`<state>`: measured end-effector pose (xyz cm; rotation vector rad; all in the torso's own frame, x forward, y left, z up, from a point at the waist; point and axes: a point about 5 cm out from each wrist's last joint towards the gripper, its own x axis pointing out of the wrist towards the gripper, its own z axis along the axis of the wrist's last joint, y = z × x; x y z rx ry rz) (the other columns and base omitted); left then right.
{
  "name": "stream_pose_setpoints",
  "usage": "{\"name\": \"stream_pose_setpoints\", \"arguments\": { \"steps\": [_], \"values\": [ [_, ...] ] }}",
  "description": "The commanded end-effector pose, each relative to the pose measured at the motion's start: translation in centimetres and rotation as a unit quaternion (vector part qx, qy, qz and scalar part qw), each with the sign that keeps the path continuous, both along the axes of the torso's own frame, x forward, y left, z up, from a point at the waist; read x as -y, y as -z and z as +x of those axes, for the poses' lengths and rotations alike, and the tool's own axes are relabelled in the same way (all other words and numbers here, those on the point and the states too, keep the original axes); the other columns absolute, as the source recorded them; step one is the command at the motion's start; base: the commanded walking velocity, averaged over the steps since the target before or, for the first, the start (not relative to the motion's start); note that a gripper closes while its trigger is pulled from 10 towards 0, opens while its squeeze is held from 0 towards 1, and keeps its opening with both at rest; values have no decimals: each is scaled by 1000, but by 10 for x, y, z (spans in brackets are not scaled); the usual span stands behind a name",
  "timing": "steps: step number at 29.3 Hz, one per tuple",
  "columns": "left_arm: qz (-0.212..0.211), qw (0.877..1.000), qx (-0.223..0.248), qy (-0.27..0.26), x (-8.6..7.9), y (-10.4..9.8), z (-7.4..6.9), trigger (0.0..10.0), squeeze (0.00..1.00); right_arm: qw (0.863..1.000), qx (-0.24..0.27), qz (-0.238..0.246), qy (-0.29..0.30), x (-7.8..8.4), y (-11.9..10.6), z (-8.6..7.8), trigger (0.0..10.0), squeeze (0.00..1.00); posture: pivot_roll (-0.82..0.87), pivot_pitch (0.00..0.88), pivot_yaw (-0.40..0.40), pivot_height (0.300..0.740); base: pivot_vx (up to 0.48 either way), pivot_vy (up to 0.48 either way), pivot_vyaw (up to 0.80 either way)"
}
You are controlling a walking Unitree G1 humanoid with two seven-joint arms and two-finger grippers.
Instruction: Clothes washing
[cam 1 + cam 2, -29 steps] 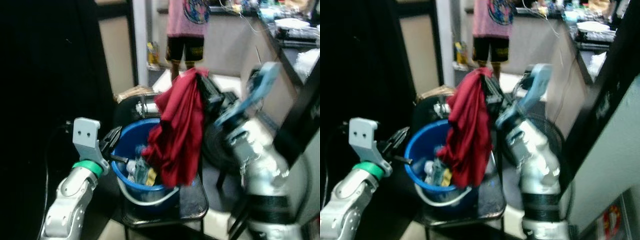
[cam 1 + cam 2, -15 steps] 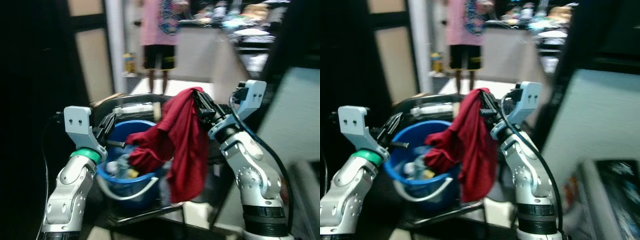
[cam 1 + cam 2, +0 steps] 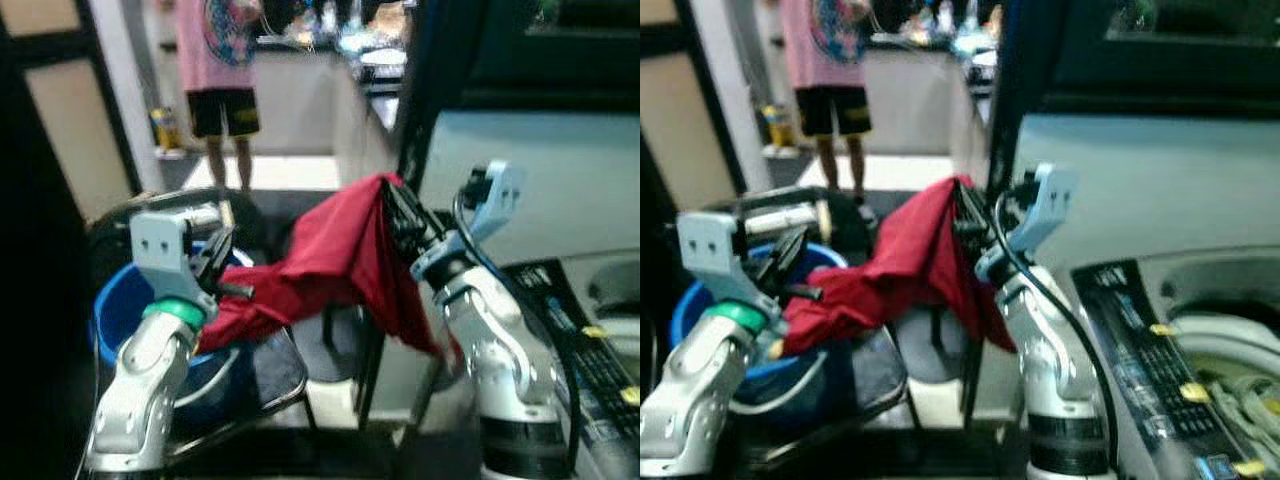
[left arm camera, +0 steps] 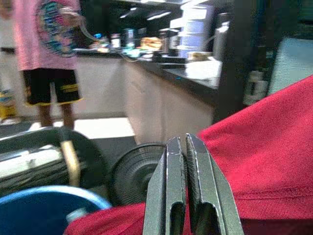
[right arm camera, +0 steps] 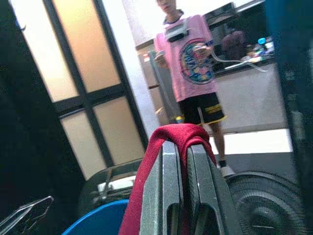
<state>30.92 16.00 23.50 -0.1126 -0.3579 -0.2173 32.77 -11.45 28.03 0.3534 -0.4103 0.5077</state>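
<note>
Plainly, right gripper [image 3: 392, 207] grips red cloth [image 3: 320, 265].

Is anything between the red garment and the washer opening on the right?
Nothing visible blocks it. The red garment hangs from the right gripper, its tail trailing to the blue bucket. The washer drum lies open past the control panel.

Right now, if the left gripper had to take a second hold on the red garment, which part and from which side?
Probably the low bunched end of the red garment over the blue bucket, beside the left gripper, coming from above. The right gripper pinches the top fold, so the cloth hangs slack toward the bucket, and that bunch is thick enough to pinch.
</note>
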Motion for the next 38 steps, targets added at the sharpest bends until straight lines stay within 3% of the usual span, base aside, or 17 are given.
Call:
{"name": "stream_pose_setpoints", "arguments": {
  "steps": [1,14,22,27,38],
  "values": [
    [10,1000,-2,-8,-2,1,-1,10000,0,1000,18,1,-12,-4,-8,-4,10000,0,-12,0,30,740,0,0,0],
    [11,1000,7,-9,-1,-4,-5,10000,0,999,27,6,-27,-8,-15,-3,10000,0,-5,0,20,740,0,0,0],
    [14,1000,22,-15,-2,-11,-5,10000,0,999,40,22,-25,-5,-26,-2,10000,0,0,0,21,740,0,0,-800],
    [20,999,29,-12,-3,-16,-3,10000,0,996,73,56,-10,4,-48,-2,10000,0,0,0,28,740,0,0,-800],
    [24,999,31,-2,-1,-17,-5,10000,0,993,96,74,-7,7,-62,0,10000,0,7,0,27,740,0,0,-800]
  ]
}}
